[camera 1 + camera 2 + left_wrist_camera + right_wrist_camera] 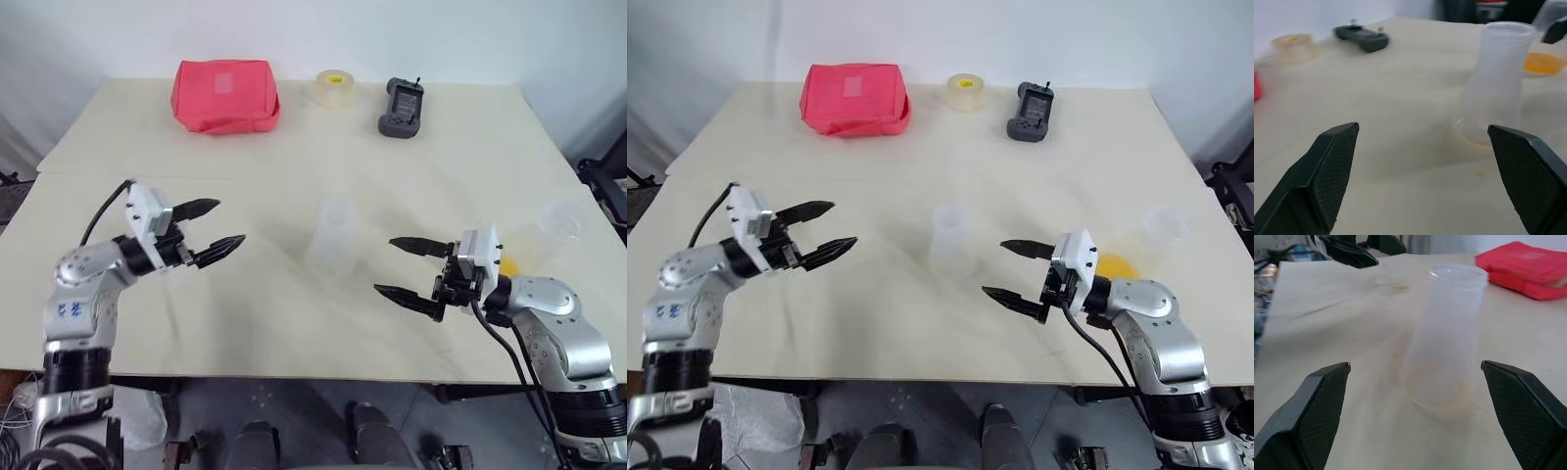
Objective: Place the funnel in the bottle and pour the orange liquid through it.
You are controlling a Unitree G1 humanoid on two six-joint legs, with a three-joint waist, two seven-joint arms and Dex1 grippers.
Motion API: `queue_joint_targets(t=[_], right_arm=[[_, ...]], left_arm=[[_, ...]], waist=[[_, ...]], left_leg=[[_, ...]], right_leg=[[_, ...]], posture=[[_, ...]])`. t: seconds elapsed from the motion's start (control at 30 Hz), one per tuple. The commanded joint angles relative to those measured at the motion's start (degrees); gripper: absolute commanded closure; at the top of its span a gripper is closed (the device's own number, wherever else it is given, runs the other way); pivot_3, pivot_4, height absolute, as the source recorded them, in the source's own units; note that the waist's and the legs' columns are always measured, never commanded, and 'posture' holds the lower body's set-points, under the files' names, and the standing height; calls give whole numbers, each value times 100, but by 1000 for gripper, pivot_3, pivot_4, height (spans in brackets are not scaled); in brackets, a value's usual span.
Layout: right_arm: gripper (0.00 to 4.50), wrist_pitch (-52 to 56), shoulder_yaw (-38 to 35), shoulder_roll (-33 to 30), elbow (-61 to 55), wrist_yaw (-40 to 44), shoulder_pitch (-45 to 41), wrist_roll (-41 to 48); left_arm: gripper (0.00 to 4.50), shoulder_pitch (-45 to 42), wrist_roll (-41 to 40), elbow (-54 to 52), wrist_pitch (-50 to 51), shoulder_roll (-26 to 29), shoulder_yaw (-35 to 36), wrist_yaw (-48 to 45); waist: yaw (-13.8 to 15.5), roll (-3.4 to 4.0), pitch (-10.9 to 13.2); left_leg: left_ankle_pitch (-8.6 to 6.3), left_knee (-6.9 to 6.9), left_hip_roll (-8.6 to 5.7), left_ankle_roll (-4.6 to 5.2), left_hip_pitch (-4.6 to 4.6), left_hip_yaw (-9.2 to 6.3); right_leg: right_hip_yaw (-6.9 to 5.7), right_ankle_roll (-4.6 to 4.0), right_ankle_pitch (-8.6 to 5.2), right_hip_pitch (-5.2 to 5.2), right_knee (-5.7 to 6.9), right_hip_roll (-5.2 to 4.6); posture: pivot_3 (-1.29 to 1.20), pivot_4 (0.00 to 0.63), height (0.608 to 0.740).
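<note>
Your clear flask-shaped bottle [334,238] stands mid-frame on the pale worktop [294,176], between the left hand [209,230] and right hand [404,266], apart from both. Orange liquid [1114,265] sits right of frame behind the right hand. Red pouch [225,95], tape roll [335,88], black remote [402,108] line the top. Both hands wide open, empty.

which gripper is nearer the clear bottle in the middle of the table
Right. The right gripper, open, sits just beside the bottle on its right. The left gripper, also open, is farther off on the bottle's left.
</note>
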Motion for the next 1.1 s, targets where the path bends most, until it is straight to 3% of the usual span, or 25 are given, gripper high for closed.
queue_joint_targets(t=[0.03,0.3,0.5,0.8,1.1], right_arm=[[0,208,155,41,-341,174,26,321],[0,373,317,199,-413,410,-45,627],[0,237,419,270,-190,669,-92,574],[0,179,578,509,-8,663,-462,477],[0,633,887,676,-552,90,-896,423]], left_arm=[[16,1338,-304,-1314,192,-201,1120,764],[16,3156,-594,-2443,18,-1098,2140,1784],[16,3519,-602,-2653,-190,-1483,2256,2295],[16,2438,-118,-1604,-334,-1146,1894,2998],[16,661,634,730,-1139,-589,1137,3007]], waist=[[-34,-1,0],[68,-6,0],[49,-8,-1],[14,-9,-2],[13,-10,-2]], left_leg=[[-4,-4,5,6,-2,2],[-19,4,-3,29,6,-5],[-19,4,-2,30,7,-5],[-16,4,-3,23,10,-6],[1,3,-3,-8,3,-4]], right_leg=[[0,-1,0,-4,-6,2],[-4,-2,-1,11,-26,-7],[-4,-3,-1,10,-27,-1],[-5,-3,-1,9,-21,3],[-9,-2,0,2,-21,1]], posture=[[0,150,740],[0,150,740],[0,150,740],[0,150,740],[0,150,740]])
